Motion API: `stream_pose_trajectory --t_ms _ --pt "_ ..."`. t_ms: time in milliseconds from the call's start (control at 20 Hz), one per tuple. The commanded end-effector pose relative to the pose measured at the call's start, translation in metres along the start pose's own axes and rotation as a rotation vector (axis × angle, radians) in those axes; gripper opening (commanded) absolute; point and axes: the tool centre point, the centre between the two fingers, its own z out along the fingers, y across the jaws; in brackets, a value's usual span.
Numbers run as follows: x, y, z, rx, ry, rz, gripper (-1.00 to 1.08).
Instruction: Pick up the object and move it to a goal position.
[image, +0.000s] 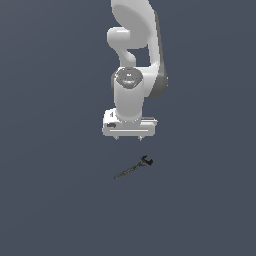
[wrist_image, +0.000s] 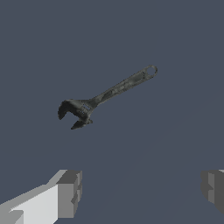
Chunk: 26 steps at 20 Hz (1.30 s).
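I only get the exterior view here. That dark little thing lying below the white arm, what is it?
Observer: An adjustable wrench. The wrist view shows its forked jaw clearly, which your view blurs.
Operator: Anything at the other end of it?
Observer: Yes, the handle ends in a small ring with a hole through it.
Operator: Is the claw touching it?
Observer: No. In the wrist view the gripper has its two fingers spread wide apart, and the wrench lies beyond them, not between them.
Operator: Nothing caught in there?
Observer: Nothing; only the bare grey floor shows in the gap.
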Motion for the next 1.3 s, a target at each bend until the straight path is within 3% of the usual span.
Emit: stream_pose_trajectory --t_ms 0,650,1250 --pt "0.0 0.0 0.0 0.0 0.0 0.0 1.0" --pt "0.002 -0.015 -0.004 0.003 -0.006 -0.064 1.0" --pt "0.009 -0.015 0.004 0.007 -0.005 0.062 1.0"
